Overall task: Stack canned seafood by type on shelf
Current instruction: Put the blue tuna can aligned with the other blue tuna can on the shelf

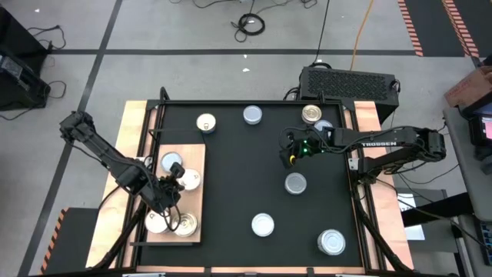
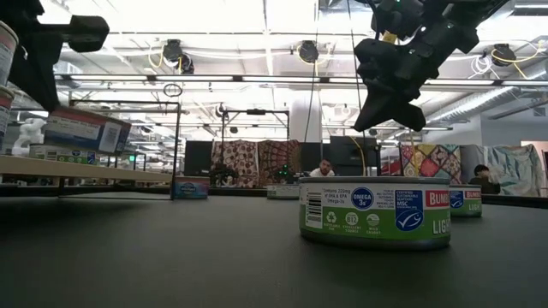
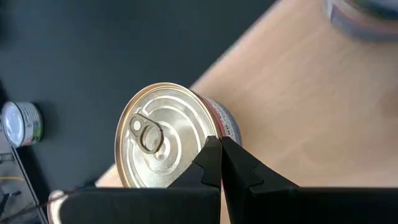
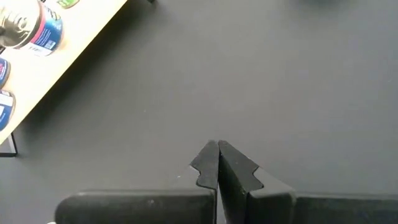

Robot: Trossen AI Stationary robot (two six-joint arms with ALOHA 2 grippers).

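over the black mat (image 1: pixel 238 177), my right gripper (image 1: pixel 290 158) hangs in mid-air with its fingertips pressed together on nothing, high above bare mat, with a silver-topped tin (image 1: pixel 296 183) off toward the front. my left gripper (image 1: pixel 171 192) sits low over the shelf (image 1: pixel 196 158), the light wooden board at the mat's left edge, its fingers also closed and empty, tips just beside a gold-lidded pull-tab tin (image 3: pixel 163 143) near the board's rim. the canned seafood is scattered: several tins are gathered on the shelf around my left arm, while others lie loose on the mat, a cream-topped one (image 1: pixel 206 123) and a grey one (image 1: pixel 252 115) toward the far side, two more (image 1: pixel 263 225) near the front, and a green-labelled tin (image 2: pixel 374 212) filling the low view. by my judgement these are rigid metal cans, dense for their size and unlikely to deform, but the smooth printed wall looks slippery, so i would open wide and take each one across its side wall, low and square, not by the lid rim or the pull ring. how many tins on the shelf are already stacked is hard to say, since my left arm covers part of them.
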